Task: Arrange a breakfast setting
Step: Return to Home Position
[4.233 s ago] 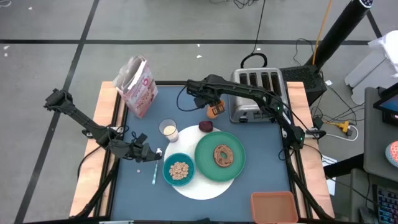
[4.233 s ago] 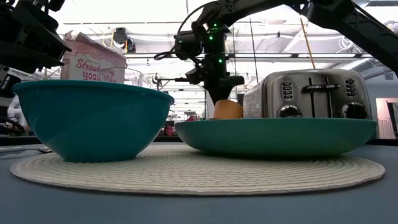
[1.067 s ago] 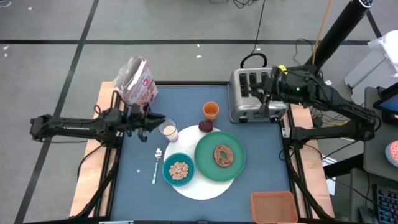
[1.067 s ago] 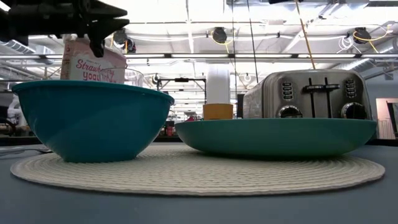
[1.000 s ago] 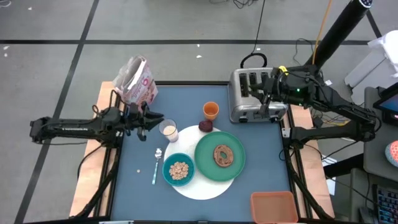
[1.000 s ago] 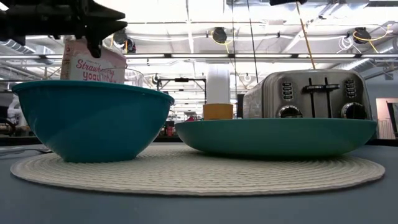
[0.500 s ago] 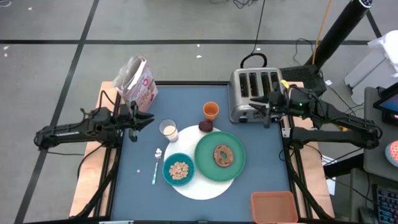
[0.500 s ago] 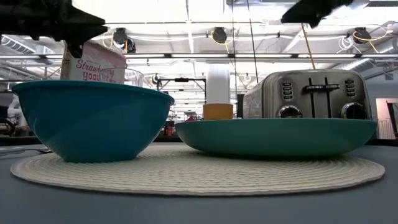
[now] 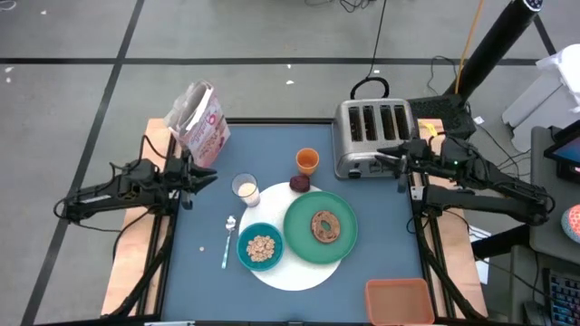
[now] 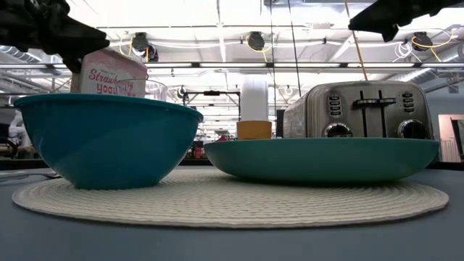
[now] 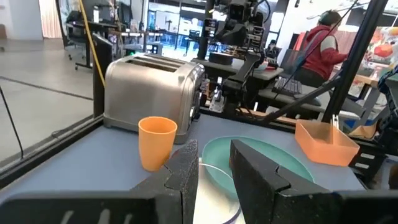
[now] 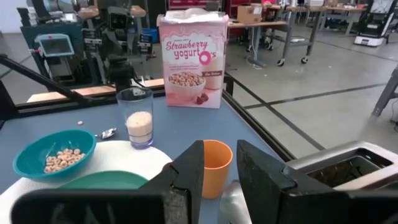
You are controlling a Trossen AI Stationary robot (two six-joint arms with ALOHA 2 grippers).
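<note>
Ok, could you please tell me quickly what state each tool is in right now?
Left tool: open, empty, near the table's left edge.
Right tool: open, empty, above the toaster.

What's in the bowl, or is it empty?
Not empty: the bowl has a little cereal lying in the bottom, well below the rim.
</note>
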